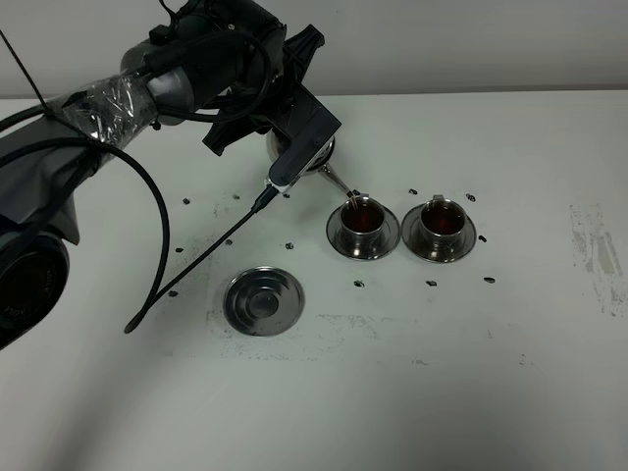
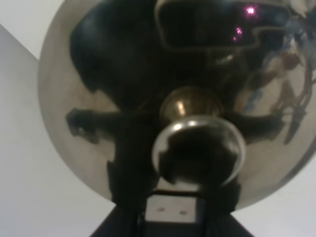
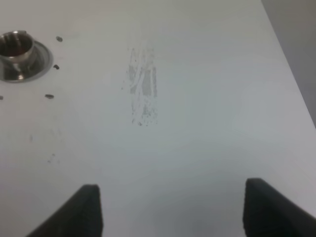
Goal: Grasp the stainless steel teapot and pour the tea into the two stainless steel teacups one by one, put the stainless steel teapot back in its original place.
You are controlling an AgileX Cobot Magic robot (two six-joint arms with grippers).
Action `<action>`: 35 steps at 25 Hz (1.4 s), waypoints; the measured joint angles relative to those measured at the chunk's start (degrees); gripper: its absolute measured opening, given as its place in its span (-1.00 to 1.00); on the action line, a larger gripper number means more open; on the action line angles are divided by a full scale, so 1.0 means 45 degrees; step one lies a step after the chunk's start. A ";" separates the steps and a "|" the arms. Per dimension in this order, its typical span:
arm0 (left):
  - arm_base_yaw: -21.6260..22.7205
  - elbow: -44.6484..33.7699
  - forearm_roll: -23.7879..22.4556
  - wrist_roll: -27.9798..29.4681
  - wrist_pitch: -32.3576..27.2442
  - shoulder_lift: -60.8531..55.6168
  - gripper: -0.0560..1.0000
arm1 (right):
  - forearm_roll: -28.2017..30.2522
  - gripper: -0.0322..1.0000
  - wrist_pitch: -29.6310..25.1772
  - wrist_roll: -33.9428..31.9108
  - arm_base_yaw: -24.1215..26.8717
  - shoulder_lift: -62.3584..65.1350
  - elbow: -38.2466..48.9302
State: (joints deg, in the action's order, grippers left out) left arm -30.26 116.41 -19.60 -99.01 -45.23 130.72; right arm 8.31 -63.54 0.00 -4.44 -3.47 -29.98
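Over the white table [image 1: 471, 373], the left tool [image 1: 280, 137] grips the tilted mirror-steel teapot [image 1: 319, 162], spout above the tea-filled left steel cup [image 1: 363, 218]; tilting further could overflow it; the right tool [image 3: 173, 207] hangs apart.

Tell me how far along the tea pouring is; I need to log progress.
Done: the right-hand small steel teacup already holds dark reddish-brown tea. In hand: the left gripper tilts the shiny steel lidded teapot, its thin spout over the left-hand teacup, which also holds tea. Left: setting the teapot back on the bare round steel saucer. The right gripper is open and idle.
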 joint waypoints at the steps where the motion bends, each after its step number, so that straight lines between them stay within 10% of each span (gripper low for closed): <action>1: 0.0000 0.0000 0.0000 0.0000 -0.0012 0.0000 -0.55 | 0.0000 0.19 0.0000 0.0000 0.0000 0.0000 0.0000; 16: 0.0000 0.0000 0.0450 0.2477 -0.1233 0.0000 -0.55 | 0.0000 0.19 0.0000 0.0000 0.0000 0.0000 0.0000; 35: 0.0153 0.0014 0.1704 1.3596 -0.3555 -0.0301 -0.55 | 0.0000 0.19 0.0000 0.0000 0.0000 0.0000 0.0000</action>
State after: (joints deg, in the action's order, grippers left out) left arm -29.57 116.47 -11.93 -37.82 -61.23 129.37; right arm 8.31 -63.54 0.00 -4.44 -3.47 -29.98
